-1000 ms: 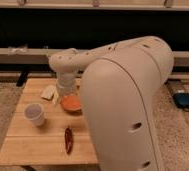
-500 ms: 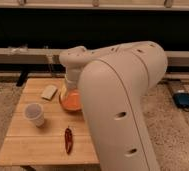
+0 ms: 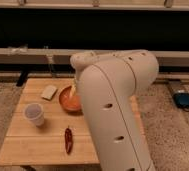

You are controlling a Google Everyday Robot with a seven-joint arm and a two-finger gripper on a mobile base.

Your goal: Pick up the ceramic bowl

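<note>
Closer now, arm [image 3: 113, 100] half-hides gripper [image 3: 73, 90], seemingly at ceramic bowl [image 3: 66, 100] beside cup [image 3: 34, 113].

The robot's bulky white plastic arm [image 3: 115, 110] fills the middle of the view. Its broad lower segment rises from the bottom edge and bends left into a rounded white joint [image 3: 85, 60]. The pale two-finger gripper [image 3: 74, 90] points down below that joint, mostly hidden behind the arm's left edge.

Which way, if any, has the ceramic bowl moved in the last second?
No. The ceramic bowl lies in the same spot right of the sponge. The gripper is at its right rim, largely hidden by the arm.
</note>
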